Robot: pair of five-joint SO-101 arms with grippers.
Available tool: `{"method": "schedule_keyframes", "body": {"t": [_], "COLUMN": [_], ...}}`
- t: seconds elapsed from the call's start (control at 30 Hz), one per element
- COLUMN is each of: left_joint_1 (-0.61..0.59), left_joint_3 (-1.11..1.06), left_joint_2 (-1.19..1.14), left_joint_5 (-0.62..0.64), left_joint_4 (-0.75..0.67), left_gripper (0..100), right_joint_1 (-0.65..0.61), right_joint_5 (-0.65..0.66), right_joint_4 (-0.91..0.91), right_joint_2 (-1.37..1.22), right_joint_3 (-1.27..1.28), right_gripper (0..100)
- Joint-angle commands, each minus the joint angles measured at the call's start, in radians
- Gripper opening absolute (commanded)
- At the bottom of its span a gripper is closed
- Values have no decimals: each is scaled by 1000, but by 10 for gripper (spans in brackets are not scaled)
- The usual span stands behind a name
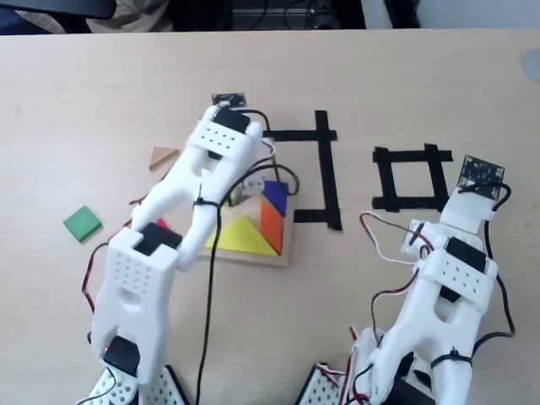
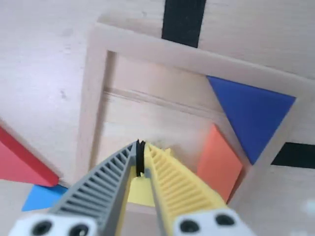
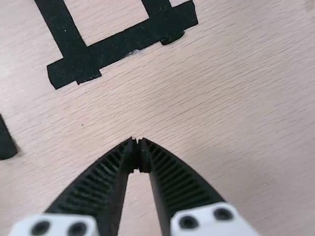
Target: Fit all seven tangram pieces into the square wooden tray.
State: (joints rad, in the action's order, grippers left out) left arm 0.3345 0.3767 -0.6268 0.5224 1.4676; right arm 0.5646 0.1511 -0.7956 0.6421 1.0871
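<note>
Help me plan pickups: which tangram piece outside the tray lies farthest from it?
The green square, lying alone well off to the side. The tan triangle and the red piece both sit nearer the wooden tray.

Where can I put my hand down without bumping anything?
Bare table between the wooden tray and the right arm; bare tray floor beside the blue triangle. Crowded where the left arm hangs above the red piece.

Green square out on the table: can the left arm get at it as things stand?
Probably yes. The green square lies alone on the table, with nothing against it. The left end effector is shut over the wooden tray, so it must swing over and open.
</note>
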Motion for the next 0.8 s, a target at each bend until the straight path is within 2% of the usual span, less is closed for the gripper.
{"method": "schedule_keyframes", "body": {"t": [0.0,0.13,0.53,0.77], "left_joint_1": [-4,-2,76,81], "left_joint_3": [5,5,5,2], "left_joint_2": [8,-3,-17,-41], "left_joint_5": [-11,-11,-11,-6], "left_joint_4": [-46,-87,-103,-121], "left_gripper": [30,30,30,30], "right_joint_1": [-14,-14,-14,-14], "right_joint_5": [8,8,9,9], "right_joint_4": [17,17,17,40], "right_joint_2": [-5,-5,-5,-5], "right_joint_3": [-2,-2,-2,12], "right_gripper": [11,11,11,11]}}
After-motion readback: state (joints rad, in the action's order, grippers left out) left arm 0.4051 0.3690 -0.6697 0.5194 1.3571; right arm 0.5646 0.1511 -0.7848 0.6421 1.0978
